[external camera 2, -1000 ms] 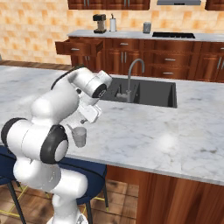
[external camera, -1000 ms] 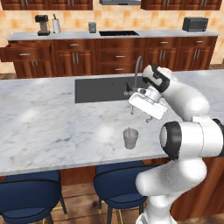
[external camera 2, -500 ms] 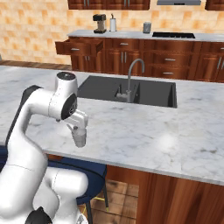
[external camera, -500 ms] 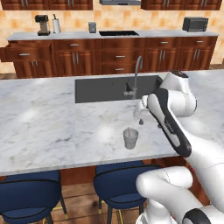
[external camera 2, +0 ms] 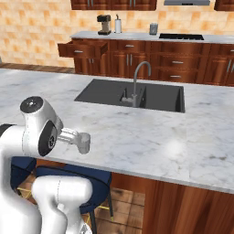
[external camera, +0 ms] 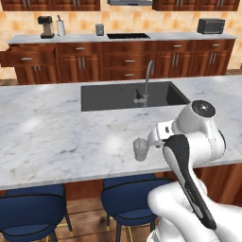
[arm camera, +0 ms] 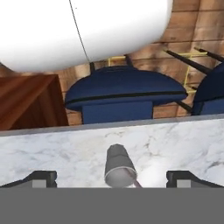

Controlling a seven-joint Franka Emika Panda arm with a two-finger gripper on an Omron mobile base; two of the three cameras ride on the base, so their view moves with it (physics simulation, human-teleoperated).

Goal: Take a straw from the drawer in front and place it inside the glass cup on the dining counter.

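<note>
Standing on the dining counter (external camera: 56, 137), the glass cup (external camera: 140, 149) above blue stools (arm camera: 124, 94).

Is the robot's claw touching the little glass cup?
Apart. In the hand view the fingertips stand wide on either side of the glass cup, with bare marble counter showing between each tip and the cup.

The left base view looks from behind and left of the arm, forward and down across the dining counter (external camera: 56, 137) toward the far cabinets. The right base view faces the same way from the right side. Both share the sink (external camera: 127, 94), the tap (external camera 2: 137, 82) and the glass cup (external camera: 140, 149). The hand view sits close over the counter's near edge, facing back toward the blue stools (arm camera: 124, 98).
</note>
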